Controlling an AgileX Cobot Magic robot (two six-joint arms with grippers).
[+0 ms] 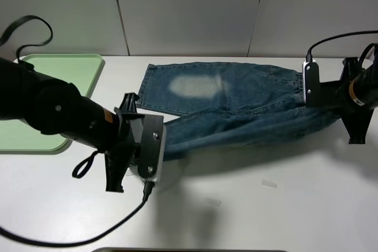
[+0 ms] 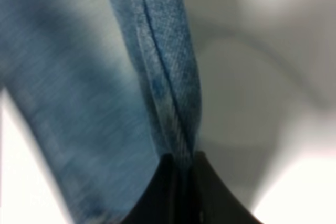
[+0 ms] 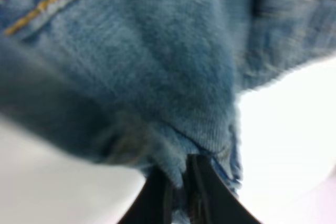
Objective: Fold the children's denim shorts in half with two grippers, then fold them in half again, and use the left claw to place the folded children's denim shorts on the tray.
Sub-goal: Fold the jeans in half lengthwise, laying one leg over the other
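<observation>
You have both jaws closed on the children's denim shorts (image 1: 236, 104): your left claw (image 2: 182, 167) pinches a seamed leg edge and your right gripper (image 3: 184, 174) the waist end. The shorts stretch across the white table (image 1: 266, 205), beside the tray (image 1: 88, 66).

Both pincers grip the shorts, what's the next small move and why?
Probably carry the gripped near edge over to the far edge. The left pincer and right pincer are shut on the shorts, near half raised, far half lying flat, not yet folded.
</observation>
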